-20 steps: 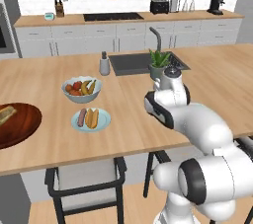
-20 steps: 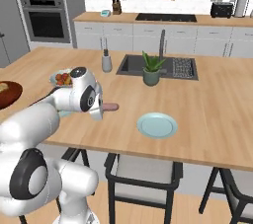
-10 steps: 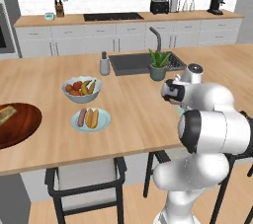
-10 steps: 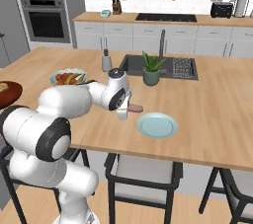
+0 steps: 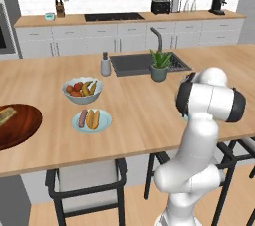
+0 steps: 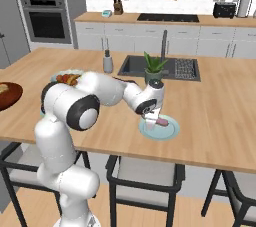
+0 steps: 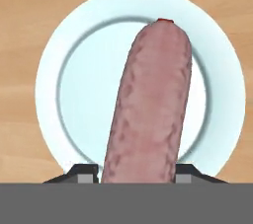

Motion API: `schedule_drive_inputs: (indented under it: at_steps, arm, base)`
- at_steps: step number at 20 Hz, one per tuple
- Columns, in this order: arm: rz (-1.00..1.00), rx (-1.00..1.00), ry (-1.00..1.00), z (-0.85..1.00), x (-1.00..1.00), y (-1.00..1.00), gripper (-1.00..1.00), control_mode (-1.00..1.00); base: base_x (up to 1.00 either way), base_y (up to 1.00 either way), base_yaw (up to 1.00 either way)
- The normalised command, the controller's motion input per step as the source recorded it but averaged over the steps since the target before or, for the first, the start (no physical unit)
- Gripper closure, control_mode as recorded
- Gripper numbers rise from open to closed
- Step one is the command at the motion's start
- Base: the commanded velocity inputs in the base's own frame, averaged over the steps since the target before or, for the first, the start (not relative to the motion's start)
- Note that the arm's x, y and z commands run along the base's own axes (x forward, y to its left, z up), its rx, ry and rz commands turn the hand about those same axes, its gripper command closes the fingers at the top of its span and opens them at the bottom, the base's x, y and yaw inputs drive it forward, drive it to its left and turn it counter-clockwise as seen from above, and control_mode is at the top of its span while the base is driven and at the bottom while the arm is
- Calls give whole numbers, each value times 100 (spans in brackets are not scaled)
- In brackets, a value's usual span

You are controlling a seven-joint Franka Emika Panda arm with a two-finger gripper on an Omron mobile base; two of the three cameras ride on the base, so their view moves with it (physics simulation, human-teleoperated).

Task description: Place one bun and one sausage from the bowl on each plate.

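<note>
My gripper (image 6: 151, 119) is shut on a pinkish-brown sausage (image 6: 163, 121) and hangs just above the right pale blue plate (image 6: 170, 131). In the hand view the sausage (image 7: 143, 104) runs up from between the two fingertips (image 7: 85, 170) across the bare plate (image 7: 49, 85). The left plate (image 5: 77, 126) carries a bun (image 5: 94, 119) and a sausage (image 5: 82, 118). At the far left lies the wide brown bowl (image 5: 20, 128) with a bun (image 5: 6, 115) in it; its edge also shows in the right base view as the bowl (image 6: 9, 95).
A grey fruit bowl (image 5: 82, 90) stands behind the left plate. Further back are a small grey shaker (image 5: 105, 64), the sink (image 5: 139, 63) and a potted plant (image 5: 160, 65). Stools stand along the counter's near edge.
The arm has swung right across the counter with the sausage in its grip, from the counter's middle to above the right plate.
</note>
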Motion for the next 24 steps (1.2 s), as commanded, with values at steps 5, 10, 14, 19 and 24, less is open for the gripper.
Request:
schedule_drive_inputs:
  at_steps: [5, 10, 14, 19, 24]
  arm:
    - [2, 6, 5, -76, 31, -46, 100, -100]
    - [12, 0, 6, -46, 68, 10, 100, -100]
    - [3, 0, -3, -16, 8, 3, -100, -100]
    - [0, -7, -13, 0, -15, 19, -100, -100]
    - [4, -30, -4, 32, -12, 36, -100, -100]
  base:
    - [0, 0, 0]
    - [0, 0, 0]
    - [0, 0, 0]
    - [0, 0, 0]
    - [0, 0, 0]
